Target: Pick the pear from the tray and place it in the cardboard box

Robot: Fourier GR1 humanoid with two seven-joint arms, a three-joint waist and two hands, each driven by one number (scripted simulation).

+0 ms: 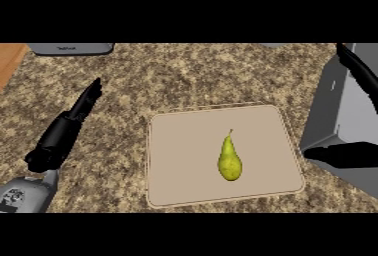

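Now the pear [229, 161] is lying in the middle of the tray [177, 192], touching neither hand. The right hand [348, 155] is spreading wide open just beside the tray's right edge. The left hand [74, 120] is holding nothing, fingers straight, off its left edge.

The left hand [60, 134] is positioned at the left of the frame, with fingers held straight and directed toward the top. The grey left forearm [26, 196] is seen in the lower left corner. The right hand [345, 154] is located at the right edge, with fingers extended and thumb spread apart.
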